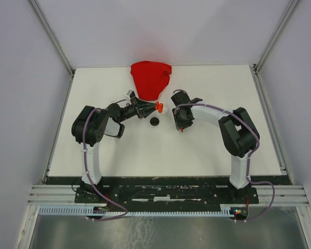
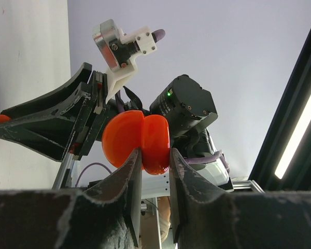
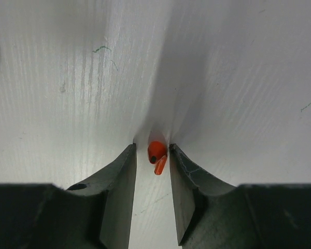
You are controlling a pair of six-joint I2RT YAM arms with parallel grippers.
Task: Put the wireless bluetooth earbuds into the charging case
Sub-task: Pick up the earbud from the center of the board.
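Observation:
My left gripper is shut on a red round charging case and holds it above the table. In the left wrist view the case shows two glossy lobes pinched between the fingertips. My right gripper points down at the table. In the right wrist view its jaws stand slightly apart around a tiny red stemmed earbud lying on the white table. The earbud touches the right finger, with a gap to the left one. The other earbuds are not visible.
A black round case lies between the two grippers, with a small white object just behind it. A large red cloth lies at the back centre. Grey walls and metal rails surround the table.

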